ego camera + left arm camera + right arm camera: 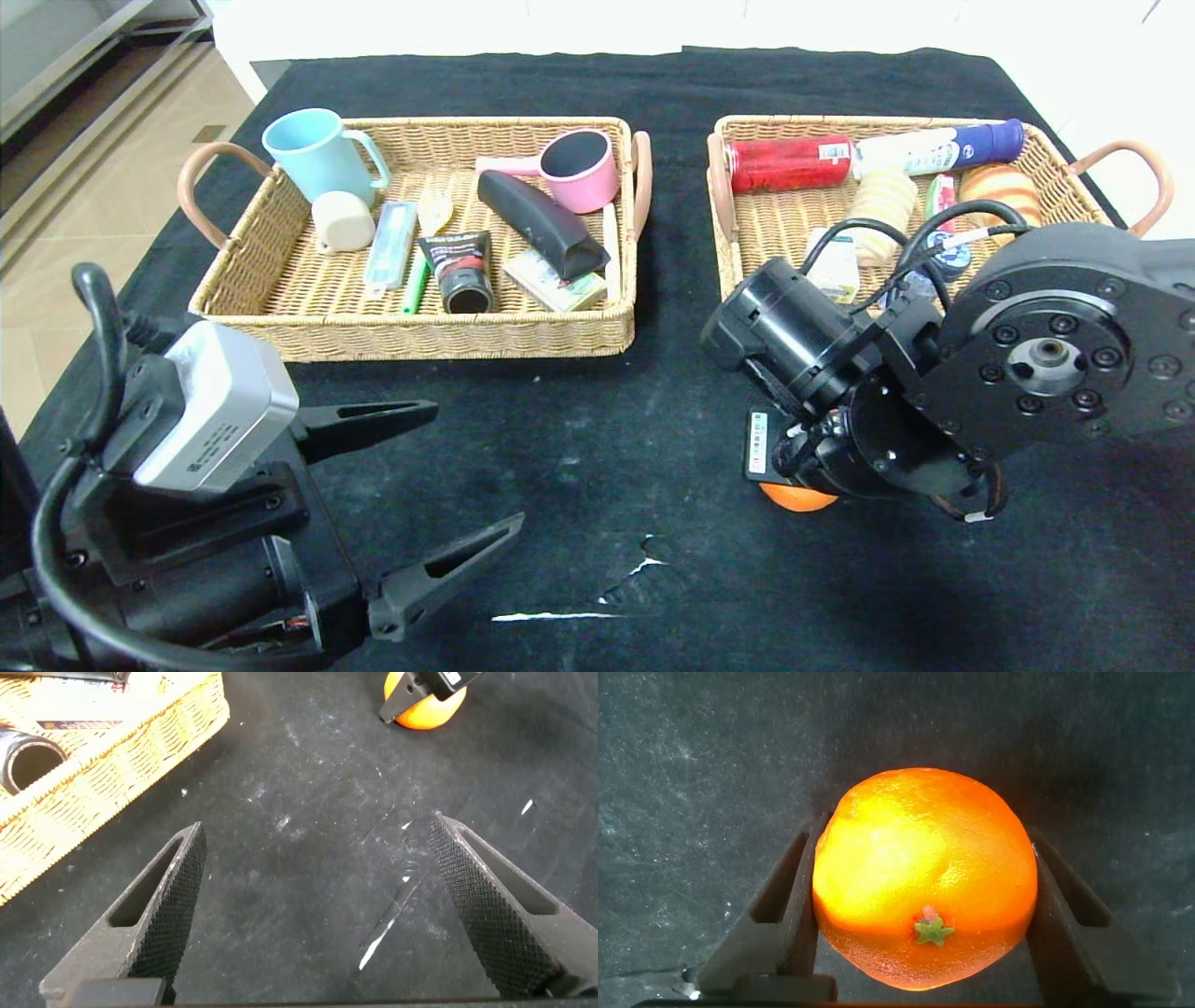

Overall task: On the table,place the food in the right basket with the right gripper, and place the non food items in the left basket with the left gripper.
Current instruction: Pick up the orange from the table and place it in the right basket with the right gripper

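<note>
Orange: I see the orange (pixel 924 877) on the black worktop (pixel 579 448), in front of the right basket (pixel 775 233), between the fingers (pixel 780 915) of the right end effector (pixel 920 905).
Right end effector: I read both fingers as flanking the fruit, touching its sides; grasping the orange.
Left end effector: I keep the left end effector (pixel 411 509) released, jaws spread wide, over bare cloth near the left basket (pixel 448 336).
</note>
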Robot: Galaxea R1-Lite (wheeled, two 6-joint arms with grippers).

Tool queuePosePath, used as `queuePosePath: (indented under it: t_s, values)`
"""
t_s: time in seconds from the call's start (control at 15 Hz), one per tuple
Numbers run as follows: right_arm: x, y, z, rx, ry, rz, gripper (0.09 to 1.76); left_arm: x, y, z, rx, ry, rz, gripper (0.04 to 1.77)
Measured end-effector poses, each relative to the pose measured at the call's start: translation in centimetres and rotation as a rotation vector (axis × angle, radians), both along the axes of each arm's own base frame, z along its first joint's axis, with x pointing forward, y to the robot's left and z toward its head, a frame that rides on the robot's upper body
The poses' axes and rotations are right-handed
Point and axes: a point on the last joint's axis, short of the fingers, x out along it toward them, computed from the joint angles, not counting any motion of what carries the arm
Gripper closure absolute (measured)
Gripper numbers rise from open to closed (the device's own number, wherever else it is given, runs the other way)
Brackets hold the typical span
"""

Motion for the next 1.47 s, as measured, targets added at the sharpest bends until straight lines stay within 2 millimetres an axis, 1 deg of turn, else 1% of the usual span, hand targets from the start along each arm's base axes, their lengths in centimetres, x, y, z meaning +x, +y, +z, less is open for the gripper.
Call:
queuePosePath:
  t_s: [0.6,1.0,1.27,1.47]
  values:
    - [0.0,0.1,-0.2,-0.006,0.003,0.003,0.6,0.0,0.0,-0.1,0.002,0.005,-0.005,0.09]
    - [-0.4,0.3,-0.1,-0.01,-0.001,0.014,0.6,-0.1,0.0,-0.1,0.001,0.002,-0.01,0.09]
    - [-1.9,0.3,1.6,-0.008,-0.037,0.078,0.6,-0.3,0.1,0.2,-0.01,-0.012,-0.013,0.09]
    - [-2.8,-0.4,3.2,-0.024,-0.074,0.14,0.6,-0.5,0.2,0.3,-0.017,-0.016,-0.032,0.09]
